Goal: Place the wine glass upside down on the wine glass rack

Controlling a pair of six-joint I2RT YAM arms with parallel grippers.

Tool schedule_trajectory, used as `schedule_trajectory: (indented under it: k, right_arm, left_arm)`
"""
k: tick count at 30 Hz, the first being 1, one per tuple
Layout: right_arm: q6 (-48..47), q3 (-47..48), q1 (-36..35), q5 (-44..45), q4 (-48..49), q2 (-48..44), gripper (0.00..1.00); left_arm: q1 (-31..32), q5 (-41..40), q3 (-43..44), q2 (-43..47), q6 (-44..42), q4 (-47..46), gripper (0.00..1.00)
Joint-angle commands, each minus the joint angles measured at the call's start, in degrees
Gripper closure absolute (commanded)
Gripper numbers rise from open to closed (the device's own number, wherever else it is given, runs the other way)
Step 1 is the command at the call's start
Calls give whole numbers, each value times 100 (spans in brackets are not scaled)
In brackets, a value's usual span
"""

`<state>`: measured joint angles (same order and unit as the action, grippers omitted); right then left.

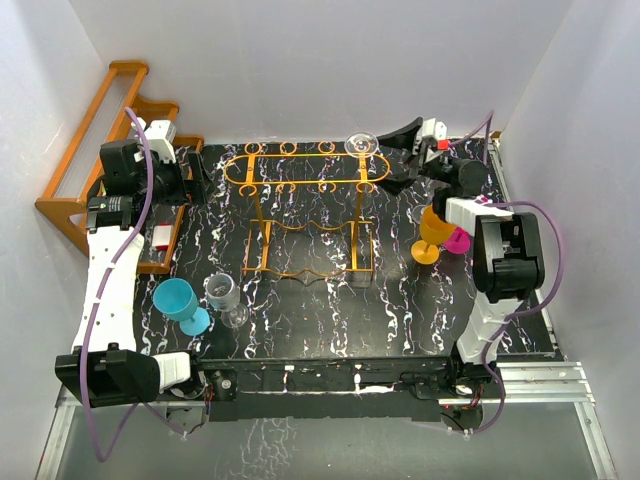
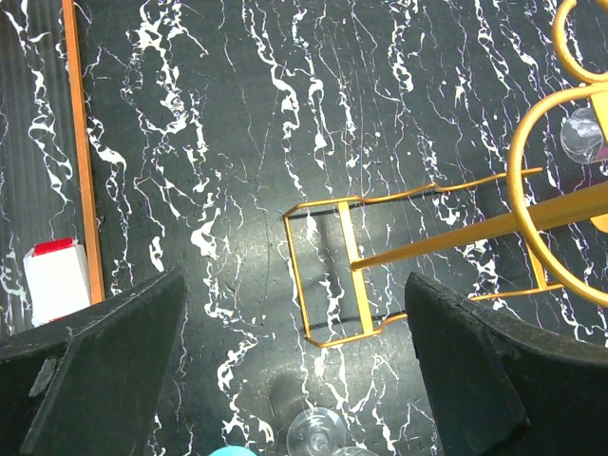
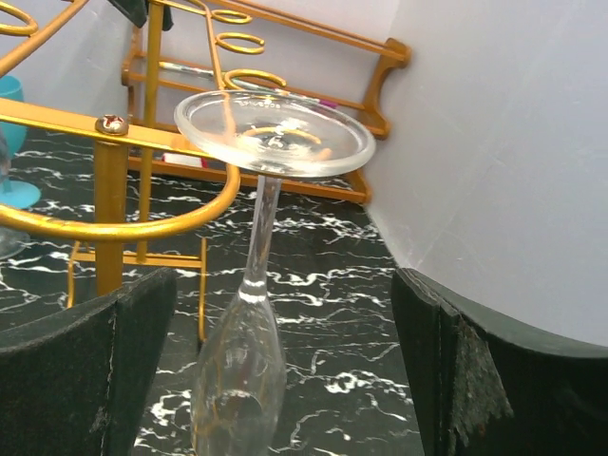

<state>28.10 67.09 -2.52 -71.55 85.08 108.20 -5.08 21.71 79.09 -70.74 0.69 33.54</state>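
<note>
White walls (image 1: 300,60) close round a black marbled worktop (image 1: 330,320), above which the right fingers (image 3: 85,370) stand spread wide either side of the wine glass (image 3: 258,275), gripping nothing; it hangs bowl-down, its foot resting on the end loop of the wine glass rack (image 3: 114,228) so the stem is carried, and the task looks done. Left fingers (image 2: 104,361) are likewise spread and empty over the worktop by the rack's legs. With the right-hand wall (image 3: 494,142) near, a straight pull back seems the clearest way out.

A teal goblet (image 1: 178,303) and grey cup (image 1: 221,292) stand front left on the table (image 1: 330,310), orange goblet (image 1: 432,232) and pink goblet (image 1: 459,241) at right, wooden rack (image 1: 88,152) far left.
</note>
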Motion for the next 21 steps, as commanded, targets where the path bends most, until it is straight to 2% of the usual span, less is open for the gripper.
schedule_trajectory:
  k: [1,6,11,13,17,21]
  right_arm:
    - [-346,-3,225,13,821,-517,2]
    - [-835,-297,496,46,218,-974,2]
    - [-1576,-803,715,562,-537,-1593,1]
    - [-2416,-988,721,1043,-1583,-1975,1]
    - [-3820,-647,659,2703,-4739,-2708,1]
    - [-3875,-616,627,3741,-6104,-3523,1]
  left_arm:
    - [-18,146,133,93,5,81,3]
    - [-24,78,166,93,-45,121,3]
    - [-28,-75,286,89,-75,229,3]
    - [-30,-151,366,91,-100,289,3]
    - [-73,-262,581,85,-168,479,3]
    - [-205,-210,781,63,-157,639,3]
